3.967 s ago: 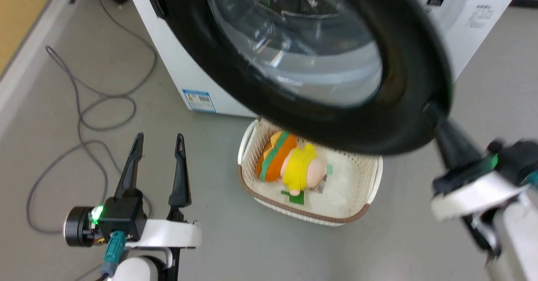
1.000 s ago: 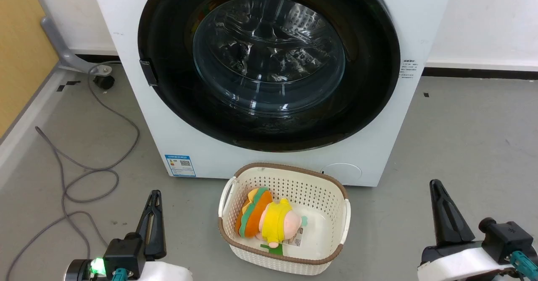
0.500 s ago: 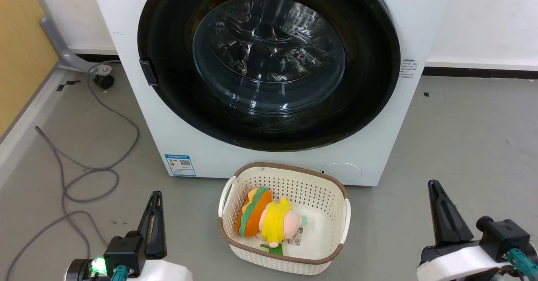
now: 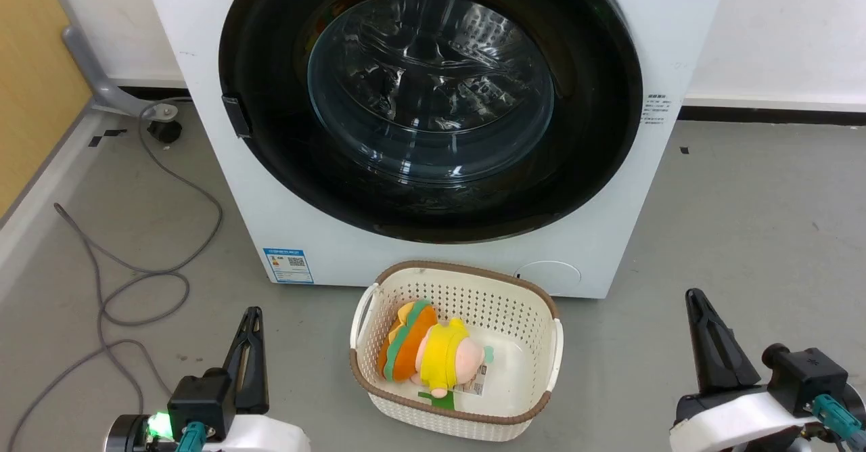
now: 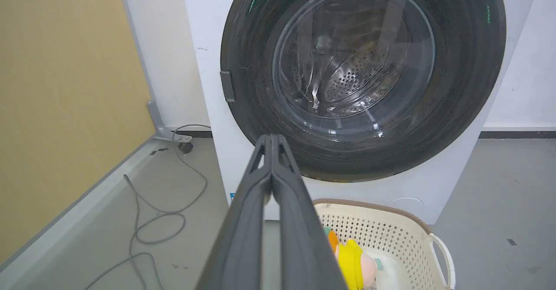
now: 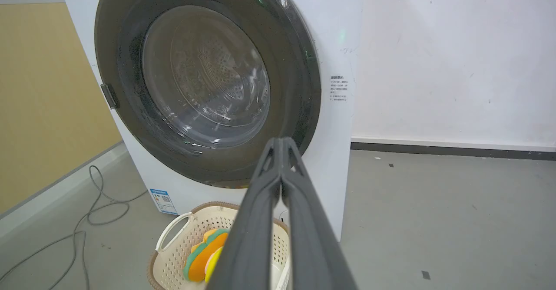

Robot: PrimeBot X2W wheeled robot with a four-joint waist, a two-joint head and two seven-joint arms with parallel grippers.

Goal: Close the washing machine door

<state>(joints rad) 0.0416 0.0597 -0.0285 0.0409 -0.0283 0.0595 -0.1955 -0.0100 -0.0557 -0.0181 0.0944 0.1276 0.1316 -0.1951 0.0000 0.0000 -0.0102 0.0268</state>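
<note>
Door (image 4: 430,103) shut flush in washer (image 4: 230,195) front, no gap seen at rim; task looks done. Glossy black ring, clear bowl window, steel drum visible through glass. Left gripper (image 4: 251,317) and right gripper (image 4: 695,300) low, well apart from door, fingers pressed together, empty. Likely parked clear, nothing left to push. Basket (image 4: 460,426) with plush toy (image 4: 433,354) on floor just before washer.

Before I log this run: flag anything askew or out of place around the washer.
Nothing stands out: the washing machine door sits flush in the washing machine, and the basket stands upright before it.
</note>
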